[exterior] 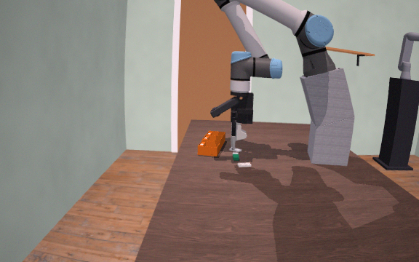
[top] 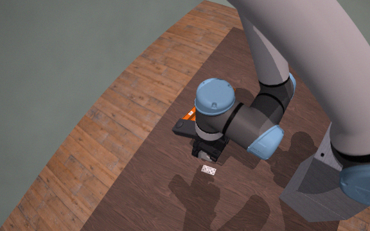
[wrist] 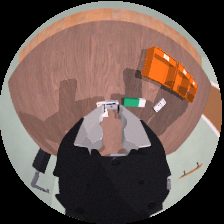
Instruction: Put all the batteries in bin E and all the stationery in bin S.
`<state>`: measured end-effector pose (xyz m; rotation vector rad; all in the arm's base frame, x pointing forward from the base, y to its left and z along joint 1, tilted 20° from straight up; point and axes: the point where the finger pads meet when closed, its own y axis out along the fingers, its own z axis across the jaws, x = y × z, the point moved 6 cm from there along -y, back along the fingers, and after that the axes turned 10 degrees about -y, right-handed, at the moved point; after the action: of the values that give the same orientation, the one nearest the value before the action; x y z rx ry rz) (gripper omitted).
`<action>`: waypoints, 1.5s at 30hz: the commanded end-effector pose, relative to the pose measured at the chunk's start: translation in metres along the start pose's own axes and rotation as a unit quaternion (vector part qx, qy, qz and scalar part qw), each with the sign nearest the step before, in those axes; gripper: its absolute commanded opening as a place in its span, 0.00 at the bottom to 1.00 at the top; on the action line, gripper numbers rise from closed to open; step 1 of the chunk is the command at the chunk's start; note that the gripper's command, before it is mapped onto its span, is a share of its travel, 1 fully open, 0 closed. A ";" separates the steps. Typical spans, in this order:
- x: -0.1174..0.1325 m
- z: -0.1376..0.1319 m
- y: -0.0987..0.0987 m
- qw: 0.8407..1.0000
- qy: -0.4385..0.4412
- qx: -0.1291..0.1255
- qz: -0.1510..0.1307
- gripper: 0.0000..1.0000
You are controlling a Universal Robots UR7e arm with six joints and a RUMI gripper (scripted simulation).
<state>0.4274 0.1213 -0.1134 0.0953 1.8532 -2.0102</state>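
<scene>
My gripper (wrist: pixel 111 104) (exterior: pixel 235 149) is nearly closed, just above the table. It seems shut on a small grey thing at the fingertips, too small to identify. A green block with a white end (wrist: pixel 133 102) (exterior: pixel 236 157), perhaps an eraser, lies beside the fingertips. The orange bins (wrist: pixel 160 71) (exterior: pixel 205 150) (top: pixel 186 116) stand upright, joined in a row; their white labels cannot be read. A small blue spot shows in the far bin in the wrist view.
A white domino with black dots (top: pixel 209 170) (exterior: pixel 244 164) lies near the gripper. A small white piece with dark marks (wrist: pixel 159 105) lies between the green block and the door side. The arm's grey pedestal (exterior: pixel 331 142) (top: pixel 320 192) stands at the table's side.
</scene>
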 end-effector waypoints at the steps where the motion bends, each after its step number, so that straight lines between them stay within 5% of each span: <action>1: 0.000 0.000 -0.001 1.000 0.000 0.000 0.000 0.00; 13: 0.000 0.000 -0.007 1.000 0.000 0.000 0.000 0.00; 16: -0.004 0.018 -0.007 0.998 0.067 0.000 0.000 0.00; 45: -0.035 0.177 -0.007 0.998 0.067 0.000 0.000 0.00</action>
<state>0.4862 -0.0221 -0.0785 0.2396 1.9309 -2.0511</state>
